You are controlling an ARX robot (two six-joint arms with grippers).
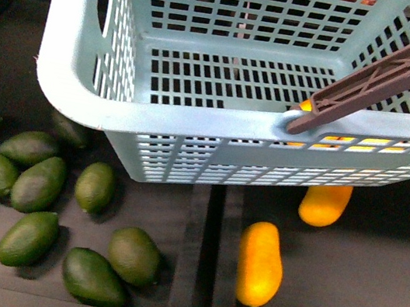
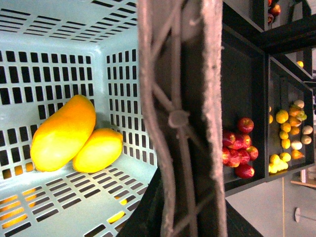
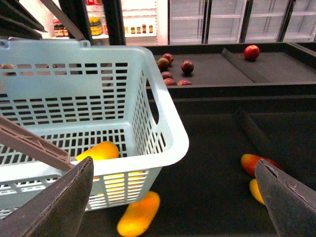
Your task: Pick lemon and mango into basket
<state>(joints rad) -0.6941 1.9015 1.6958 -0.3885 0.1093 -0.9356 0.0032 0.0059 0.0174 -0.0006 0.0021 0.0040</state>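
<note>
The mango [image 2: 63,132] and lemon [image 2: 98,150] are seen side by side in the basket [image 2: 59,74], long axes parallel; the right hand [image 3: 173,197] is spread apart; the left hand's state cannot be told

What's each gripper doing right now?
Left: cannot tell; its view shows the basket handle up close.
Right gripper: open, empty.
</note>
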